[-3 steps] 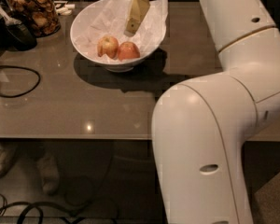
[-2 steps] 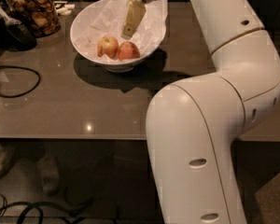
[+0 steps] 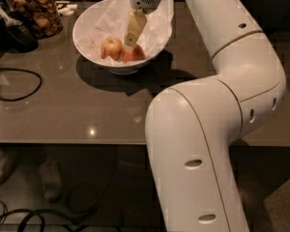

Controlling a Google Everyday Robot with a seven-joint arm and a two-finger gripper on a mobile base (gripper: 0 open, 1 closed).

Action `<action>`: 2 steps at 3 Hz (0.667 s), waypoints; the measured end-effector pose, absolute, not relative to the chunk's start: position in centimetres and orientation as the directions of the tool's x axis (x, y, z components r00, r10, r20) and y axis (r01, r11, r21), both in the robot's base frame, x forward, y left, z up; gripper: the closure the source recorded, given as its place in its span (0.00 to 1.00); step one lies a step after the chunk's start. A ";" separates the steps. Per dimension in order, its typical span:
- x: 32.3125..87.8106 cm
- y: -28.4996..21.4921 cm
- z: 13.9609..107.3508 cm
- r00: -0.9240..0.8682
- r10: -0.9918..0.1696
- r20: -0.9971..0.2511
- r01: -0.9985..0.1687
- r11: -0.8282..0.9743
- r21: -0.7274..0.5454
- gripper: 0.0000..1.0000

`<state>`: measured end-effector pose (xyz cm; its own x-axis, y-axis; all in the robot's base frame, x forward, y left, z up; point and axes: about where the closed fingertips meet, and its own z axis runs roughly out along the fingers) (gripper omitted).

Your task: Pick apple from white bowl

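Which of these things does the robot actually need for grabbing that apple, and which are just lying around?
Part of the job:
- red apple
- white bowl it lies in
- gripper, hanging inside the bowl just above the red apple

Just lying about:
- yellow apple beside the red one
- paper lining the bowl
- jar of snacks
- black cable on the table

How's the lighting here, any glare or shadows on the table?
Camera view: dim, warm light; the white bowl casts a dark shadow on the table; small glare spots near its front edge; the tool hangs in the bowl, over the apple.
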<state>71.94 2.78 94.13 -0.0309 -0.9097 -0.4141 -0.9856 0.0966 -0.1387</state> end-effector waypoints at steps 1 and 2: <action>71.7 2.4 92.2 -0.060 -0.918 -0.393 -0.990 0.105 -0.094 0.21; 71.4 1.9 90.7 -0.086 -0.923 -0.374 -0.992 0.115 -0.055 0.22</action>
<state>71.41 1.85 90.66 -0.0865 -0.9234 -0.3739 -0.9918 0.1153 -0.0553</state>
